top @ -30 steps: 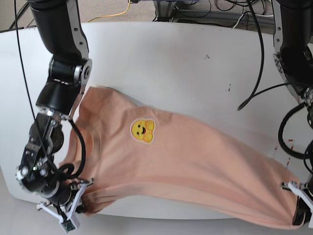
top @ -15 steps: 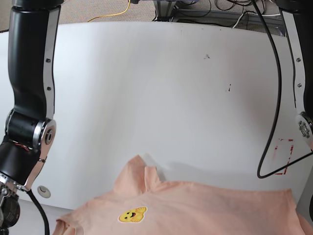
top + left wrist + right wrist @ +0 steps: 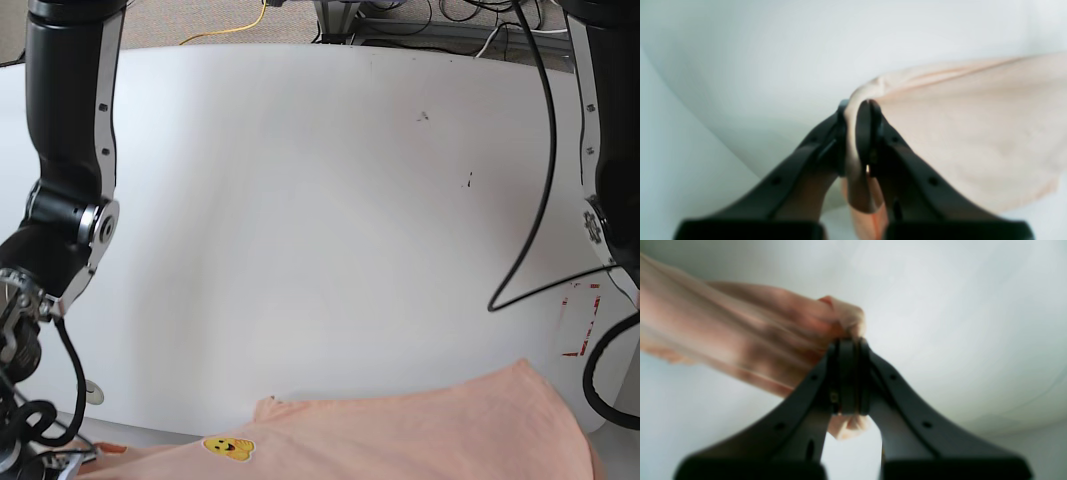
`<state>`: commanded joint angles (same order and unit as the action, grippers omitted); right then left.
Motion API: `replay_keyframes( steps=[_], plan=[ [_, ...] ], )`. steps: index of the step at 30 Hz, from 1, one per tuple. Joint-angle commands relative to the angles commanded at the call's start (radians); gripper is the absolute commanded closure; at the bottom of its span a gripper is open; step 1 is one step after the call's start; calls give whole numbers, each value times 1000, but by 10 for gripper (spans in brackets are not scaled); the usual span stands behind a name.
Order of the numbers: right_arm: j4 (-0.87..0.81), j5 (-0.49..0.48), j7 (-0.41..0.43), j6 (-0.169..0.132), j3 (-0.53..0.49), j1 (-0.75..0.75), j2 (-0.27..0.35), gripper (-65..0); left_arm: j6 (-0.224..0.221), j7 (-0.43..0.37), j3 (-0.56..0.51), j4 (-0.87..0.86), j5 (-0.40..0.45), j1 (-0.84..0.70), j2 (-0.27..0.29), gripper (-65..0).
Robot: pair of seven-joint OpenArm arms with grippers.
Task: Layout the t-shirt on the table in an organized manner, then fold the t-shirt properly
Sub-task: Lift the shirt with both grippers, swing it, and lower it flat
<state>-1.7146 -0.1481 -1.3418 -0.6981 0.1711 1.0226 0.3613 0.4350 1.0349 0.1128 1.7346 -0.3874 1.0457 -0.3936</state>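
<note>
The peach-tan t-shirt [image 3: 420,430] hangs over the near edge of the white table [image 3: 320,200]. Only its upper part lies on the tabletop, with the yellow smiley print [image 3: 229,447] at the bottom left. In the left wrist view my left gripper [image 3: 858,110] is shut on a fold of the t-shirt [image 3: 973,133], which spreads out to the right. In the right wrist view my right gripper [image 3: 848,343] is shut on a bunched edge of the t-shirt [image 3: 740,330], which trails to the left. Both grippers are below the frame in the base view.
A red-outlined rectangle mark [image 3: 578,320] is at the table's right side and a small round hole [image 3: 92,396] at the left front. My arms stand at the left [image 3: 65,200] and right [image 3: 610,200] edges. Cables [image 3: 240,25] lie beyond the far edge.
The t-shirt has slid toward the table's near edge and sits lower in the base view, with less of it on the tabletop. Both arms moved with it.
</note>
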Motion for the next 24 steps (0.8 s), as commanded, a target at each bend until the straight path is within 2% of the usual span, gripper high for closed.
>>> replay_keyframes(
  steps=[5, 8, 14, 17, 24],
  plan=[
    [-115, 0, 2, 0, 63, -276, -9, 0, 0, 0, 31, 72, 0, -210, 2, 0],
    [-158, 0, 14, 0, 114, -440, -48, 0, 0, -3, 37, 101, 0, -356, 2, 0],
    [-201, 2, 98, 0, 203, -715, -110, 0, 2, -5, 92, 124, 0, -623, 2, 0],
    [-201, 2, 140, 0, 222, -806, -127, 0, 2, -5, 121, 126, 0, -727, 3, 0],
    [-199, 2, 178, 0, 247, -939, -149, 0, 2, -5, 176, 132, -2, -927, 3, 0]
  ],
)
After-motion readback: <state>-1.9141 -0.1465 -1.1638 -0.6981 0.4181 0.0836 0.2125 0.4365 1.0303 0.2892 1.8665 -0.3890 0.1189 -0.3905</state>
